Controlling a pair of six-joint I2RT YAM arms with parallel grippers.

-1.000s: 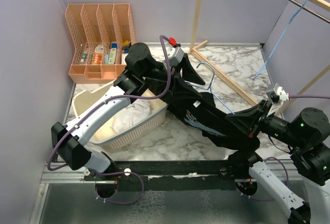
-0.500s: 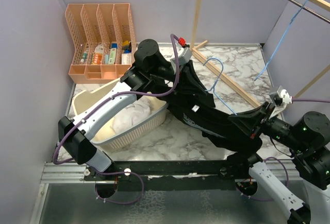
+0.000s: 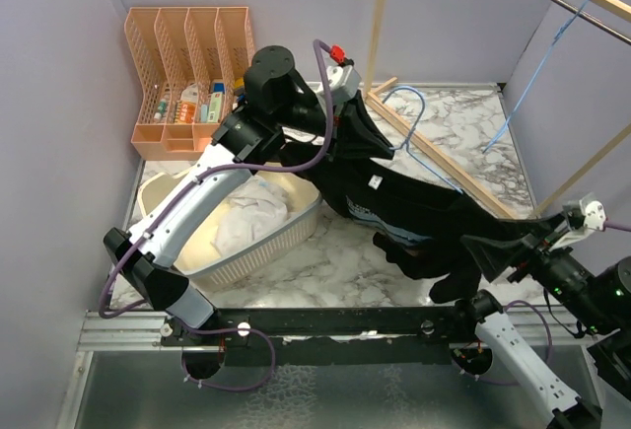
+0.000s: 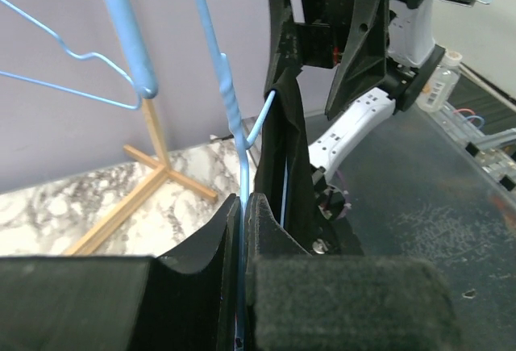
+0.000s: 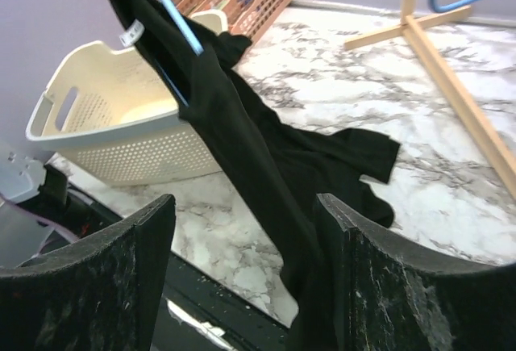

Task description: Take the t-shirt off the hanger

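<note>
T-shirt (image 3: 394,207) runs diagonally from upper middle to lower right, kinda stretched. Left end effector (image 4: 244,214) is pinched tight on the blue hanger (image 4: 230,109). Right end effector (image 5: 244,206) gapes wide, cloth hanging between its fingers.

Light is even and diffuse from above in all views; shadows on the marble table (image 3: 463,123) are kept soft. Detail in the black t-shirt (image 3: 414,214) is crushed. Left gripper (image 4: 242,206) and right gripper (image 5: 246,206) are rendered blurred at the lower frame edges; hanger (image 4: 229,101) is resolved sharply.
</note>
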